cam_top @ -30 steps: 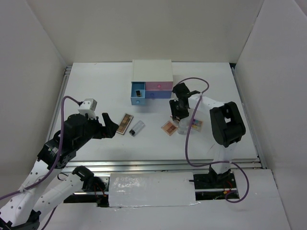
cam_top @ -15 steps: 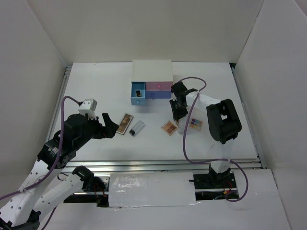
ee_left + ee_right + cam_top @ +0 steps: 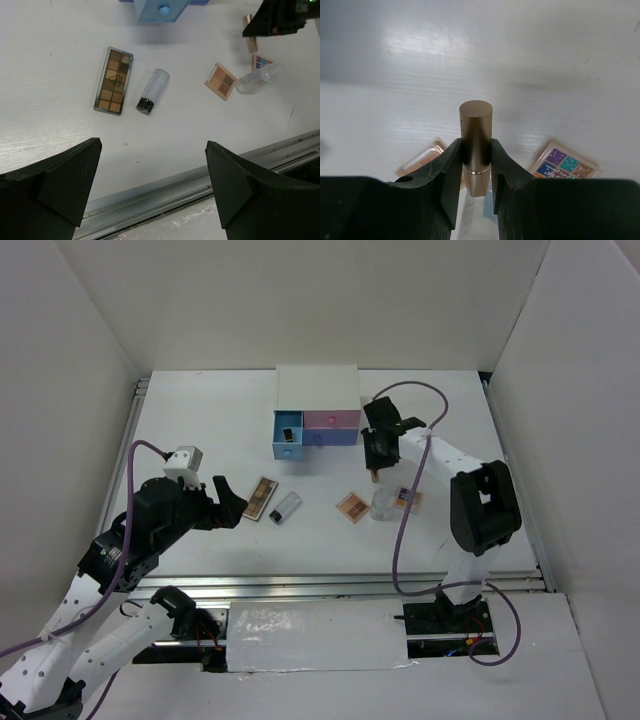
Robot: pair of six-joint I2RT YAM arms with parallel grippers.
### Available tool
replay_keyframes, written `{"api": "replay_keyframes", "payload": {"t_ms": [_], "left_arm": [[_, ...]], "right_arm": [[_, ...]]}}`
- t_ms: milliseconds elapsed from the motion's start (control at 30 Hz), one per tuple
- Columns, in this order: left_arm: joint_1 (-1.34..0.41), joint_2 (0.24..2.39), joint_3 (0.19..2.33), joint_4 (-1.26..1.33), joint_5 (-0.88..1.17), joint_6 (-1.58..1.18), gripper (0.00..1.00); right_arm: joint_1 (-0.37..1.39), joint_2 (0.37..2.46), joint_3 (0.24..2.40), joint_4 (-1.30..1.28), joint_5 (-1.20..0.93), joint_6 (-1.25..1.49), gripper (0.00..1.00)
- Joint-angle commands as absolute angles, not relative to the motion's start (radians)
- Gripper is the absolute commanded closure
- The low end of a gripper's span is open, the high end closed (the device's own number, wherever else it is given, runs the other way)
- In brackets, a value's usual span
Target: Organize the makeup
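The lipstick tube (image 3: 475,125) is off the table, pinched between the two fingers of the right gripper (image 3: 476,155). They are closed snugly on its middle, at the seam between cap and body. The rounded end pokes out past the fingertips, so the tube lies along the fingers, probably so it can be fed end-first into a narrow space. From above it hangs just right of the white drawer box (image 3: 317,390), near the pink drawer (image 3: 332,420).

Directly beneath it lie the pieces not yet sorted: the multicolour palette (image 3: 564,165), a clear bottle (image 3: 383,506) standing upright touching or just beside that palette, and the pinkish palette (image 3: 353,507) a little to the left. Further left the long brown palette (image 3: 113,80) and a second clear bottle with a dark cap (image 3: 153,91) lie flat, side by side but apart.

The blue drawer (image 3: 287,435) stands pulled open with one small dark item (image 3: 286,433) inside, so it looks like the destination in use.

The left gripper (image 3: 152,145) hovers over the brown palette and the capped bottle with its fingers spread wide, holding nothing. It seems to wait there for a pick-up while the right arm works.
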State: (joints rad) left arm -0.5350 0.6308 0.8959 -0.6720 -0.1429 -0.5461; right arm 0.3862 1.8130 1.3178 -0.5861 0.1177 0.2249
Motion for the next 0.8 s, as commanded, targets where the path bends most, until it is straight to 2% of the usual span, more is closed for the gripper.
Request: {"api": "replay_keyframes", "payload": {"t_ms": [0,133,233,300,500,667,767], "left_arm": [[-0.531,0.624,0.894,-0.627,-0.137,-0.523,0.01],[-0.531,0.630,0.891,-0.627,-0.136,-0.526,0.01],[-0.529,0.634,0.893,-0.630,-0.150,-0.528,0.01],[-0.529,0.637,0.896,-0.634,-0.155,-0.531,0.01],[-0.529,0.635,0.893,-0.632,-0.155,-0.532,0.01],[-0.529,0.635,0.891,-0.629,-0.149,-0.529,0.01],[-0.529,0.634,0.891,-0.627,-0.146,-0.529,0.01]], "right_arm": [[0.393,1.652,1.410,-0.505,0.187,0.281,0.79],[0.417,1.547,1.437,-0.427,0.118,0.327,0.78],[0.434,1.491,1.367,-0.228,-0.127,0.420,0.78],[0.445,1.494,1.312,-0.047,-0.277,0.576,0.77],[0.521,1.656,1.421,0.052,-0.235,0.699,0.76],[0.575,1.822,1.661,-0.118,-0.186,0.721,0.76],[0.587,1.897,1.716,-0.164,-0.163,0.721,0.75]]}}
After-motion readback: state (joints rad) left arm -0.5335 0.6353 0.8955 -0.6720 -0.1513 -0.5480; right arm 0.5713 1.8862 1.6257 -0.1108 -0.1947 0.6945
